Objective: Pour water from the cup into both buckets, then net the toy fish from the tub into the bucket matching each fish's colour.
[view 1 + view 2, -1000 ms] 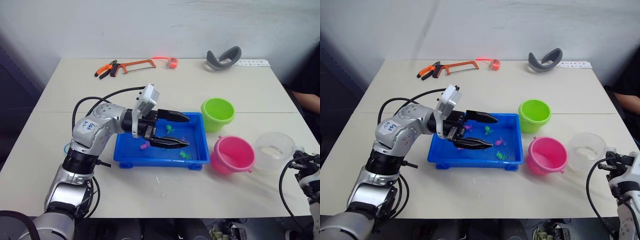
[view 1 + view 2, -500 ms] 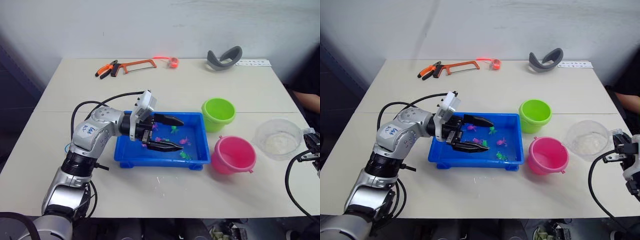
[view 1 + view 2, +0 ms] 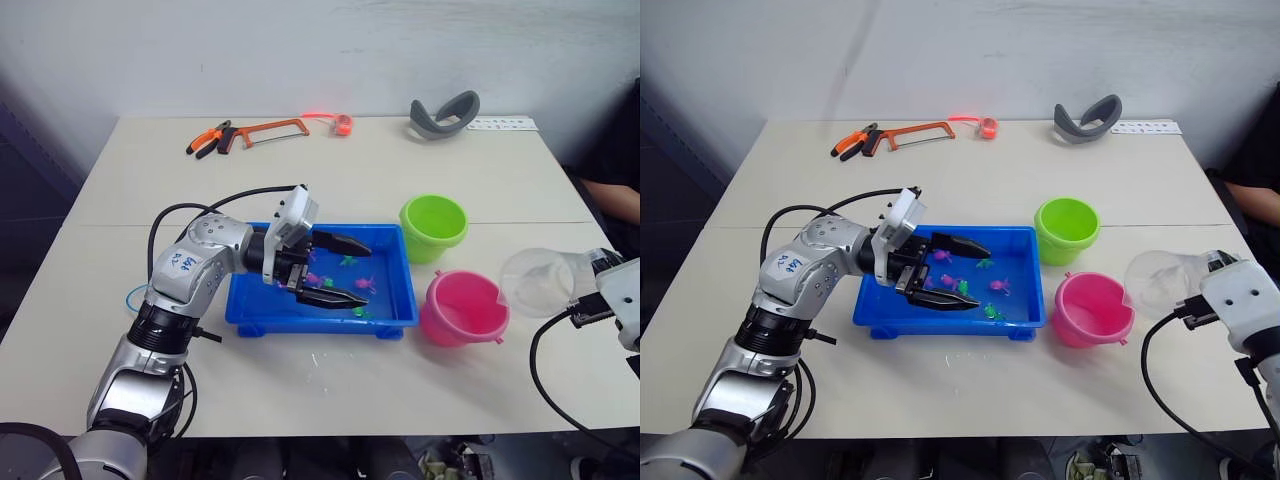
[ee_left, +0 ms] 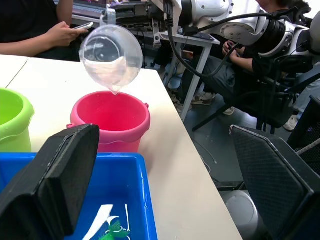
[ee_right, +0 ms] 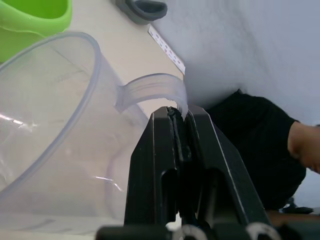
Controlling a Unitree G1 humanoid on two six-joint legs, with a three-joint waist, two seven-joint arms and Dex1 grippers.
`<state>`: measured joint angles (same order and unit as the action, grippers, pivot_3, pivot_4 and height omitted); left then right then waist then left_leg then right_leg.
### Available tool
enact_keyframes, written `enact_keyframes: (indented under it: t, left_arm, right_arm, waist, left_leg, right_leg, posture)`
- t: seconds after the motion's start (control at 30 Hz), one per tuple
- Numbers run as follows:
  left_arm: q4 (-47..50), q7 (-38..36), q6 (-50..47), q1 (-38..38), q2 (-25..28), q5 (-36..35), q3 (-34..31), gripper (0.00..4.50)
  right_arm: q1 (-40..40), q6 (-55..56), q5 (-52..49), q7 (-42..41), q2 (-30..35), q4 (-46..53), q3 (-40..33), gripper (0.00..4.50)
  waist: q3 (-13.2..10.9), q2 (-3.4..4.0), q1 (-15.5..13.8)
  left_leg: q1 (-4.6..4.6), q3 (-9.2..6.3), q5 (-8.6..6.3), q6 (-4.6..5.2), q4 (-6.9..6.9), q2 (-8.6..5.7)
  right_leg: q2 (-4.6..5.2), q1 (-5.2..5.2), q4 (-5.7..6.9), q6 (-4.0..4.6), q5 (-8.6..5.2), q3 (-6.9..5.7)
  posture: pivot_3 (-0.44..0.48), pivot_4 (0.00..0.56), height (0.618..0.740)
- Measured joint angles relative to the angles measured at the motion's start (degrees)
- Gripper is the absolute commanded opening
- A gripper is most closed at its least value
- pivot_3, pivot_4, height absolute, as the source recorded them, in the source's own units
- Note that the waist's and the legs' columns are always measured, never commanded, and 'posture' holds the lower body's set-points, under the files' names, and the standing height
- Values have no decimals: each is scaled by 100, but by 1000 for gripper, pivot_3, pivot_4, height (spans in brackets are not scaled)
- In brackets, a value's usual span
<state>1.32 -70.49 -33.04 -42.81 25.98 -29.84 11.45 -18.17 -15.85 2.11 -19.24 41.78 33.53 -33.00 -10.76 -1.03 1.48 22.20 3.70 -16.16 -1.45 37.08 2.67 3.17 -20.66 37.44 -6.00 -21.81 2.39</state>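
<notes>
Right end effector clamped on cup handle, cup tilted beside pink bucket; left end effector released over tub.

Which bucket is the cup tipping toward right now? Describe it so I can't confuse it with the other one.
Start at the blue tub mid-table. Two buckets stand off its right end; take the pink bucket, nearer the table's front edge. The clear cup, held by the right tool, tilts beside it, while the green bucket sits farther back.

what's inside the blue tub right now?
Inside the tub: small pink and green toy fish, with the open left pincer high over them. Its fingers cover part of the floor, so the count is unclear.
</notes>
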Motion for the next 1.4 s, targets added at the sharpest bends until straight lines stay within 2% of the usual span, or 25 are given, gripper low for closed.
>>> enact_keyframes:
  t: [0.43,0.7,0.73,0.83,0.93,1.07,1.23,1.4]
  left_arm:
    - [-162,-18,98,-1,-63,109,0,4500]
    - [-187,-18,119,-2,-78,111,0,4500]
    - [-188,-18,122,-3,-79,111,0,4500]
    - [-215,-18,132,-17,-101,117,-1,4500]
    - [-247,-26,140,-89,-109,136,0,4500]
    - [-393,3,120,-177,-191,137,-23,4500]
    - [-568,219,-32,-269,-348,115,-99,4500]
    - [-954,712,-82,-520,-556,150,-379,4500]
  right_arm:
    - [149,976,1521,-32,237,17,432,20]
    - [201,1021,1559,-78,33,16,436,20]
    - [220,984,1448,-116,-41,16,436,20]
    - [438,286,379,-253,-813,25,305,20]
    - [698,-543,-529,-346,-1105,46,-21,20]
    - [1059,-1228,-1129,-357,-1098,70,-272,20]
    - [1854,-1791,-1373,-166,-880,-26,-308,20]
    - [2993,-1777,-1130,125,-507,-818,315,20]
  waist:
    - [0,0,0]
    - [0,0,0]
    - [0,0,0]
    - [0,0,0]
    - [0,-1,4]
    - [0,0,8]
    - [0,0,14]
    - [-1,-1,17]
  left_leg:
    - [0,2,0,0,4,-1]
    - [-1,1,0,0,6,0]
    - [-1,2,0,0,6,0]
    - [-3,2,0,0,8,2]
    - [-4,1,0,1,11,3]
    - [-6,1,1,1,10,3]
    - [-3,6,3,4,9,0]
    - [-1,6,3,5,11,0]
  right_leg:
    - [-2,-1,3,0,0,2]
    - [-2,0,5,0,0,1]
    - [-2,0,6,0,0,1]
    - [-1,1,12,0,0,2]
    - [0,2,17,0,0,2]
    - [0,1,19,0,0,3]
    - [2,-7,24,0,0,9]
    - [2,-10,22,0,0,8]
  posture:
    - [0,150,740]
    - [0,150,740]
    - [0,150,740]
    - [0,150,740]
    - [0,150,740]
    - [0,150,740]
    - [0,150,740]
    - [0,150,740]
